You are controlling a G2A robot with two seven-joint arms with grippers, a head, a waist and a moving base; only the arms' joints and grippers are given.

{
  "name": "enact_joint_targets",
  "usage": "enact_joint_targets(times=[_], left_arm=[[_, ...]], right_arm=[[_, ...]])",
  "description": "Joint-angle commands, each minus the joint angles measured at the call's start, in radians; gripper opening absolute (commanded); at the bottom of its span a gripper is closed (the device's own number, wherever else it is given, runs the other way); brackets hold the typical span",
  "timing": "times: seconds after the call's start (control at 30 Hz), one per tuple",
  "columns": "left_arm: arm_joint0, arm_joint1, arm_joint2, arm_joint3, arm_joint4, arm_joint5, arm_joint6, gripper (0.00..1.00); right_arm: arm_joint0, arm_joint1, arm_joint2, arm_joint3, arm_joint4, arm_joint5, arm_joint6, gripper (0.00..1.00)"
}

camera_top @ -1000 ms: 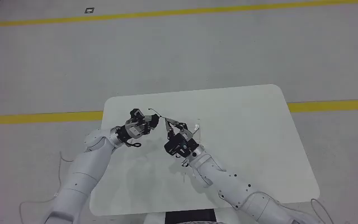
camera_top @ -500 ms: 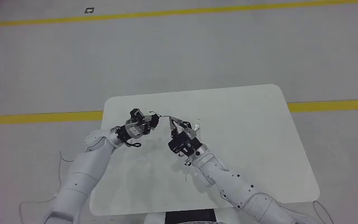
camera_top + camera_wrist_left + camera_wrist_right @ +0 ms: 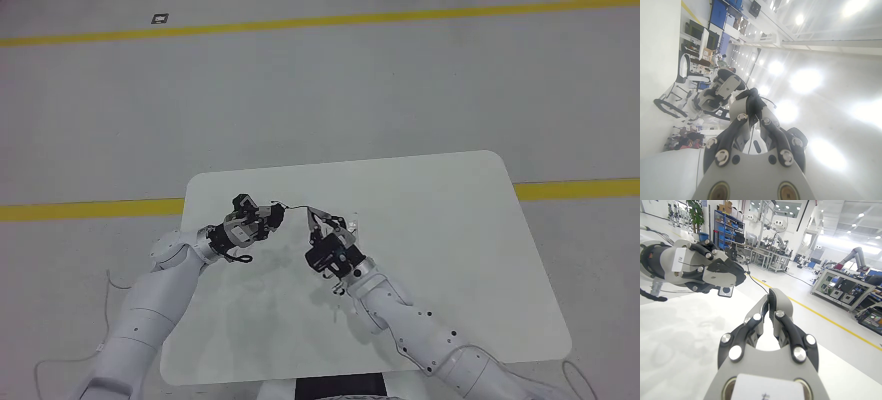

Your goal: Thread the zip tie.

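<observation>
Above the white rounded table (image 3: 450,250), the right gripper (image 3: 769,298) pinches one end of a thin black plastic zip tie (image 3: 759,284), which spans the gap to the left gripper, its other end free in the air.

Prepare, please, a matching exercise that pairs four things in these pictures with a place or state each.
1. thin black plastic zip tie
2. right gripper
3. white rounded table
4. farther yellow floor line

A. under both arms
B. shut on one end of the tie
C. strung in the air from the left gripper to the right one
D. on the grey floor beyond the table

Pairs: 1-C, 2-B, 3-A, 4-D.
</observation>
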Motion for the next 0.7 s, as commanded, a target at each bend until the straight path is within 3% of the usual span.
enact_joint_targets(times=[0.0, 0.67], left_arm=[[0.0, 0.0, 0.0, 0.0, 0.0, 0.0, 0.0, 0.0], [0.0, 0.0, 0.0, 0.0, 0.0, 0.0, 0.0, 0.0]], right_arm=[[-0.001, 0.0, 0.002, 0.001, 0.0, -0.001, 0.001, 0.0], [-0.008, -0.01, 0.031, 0.022, 0.0, -0.015, 0.001, 0.0]])
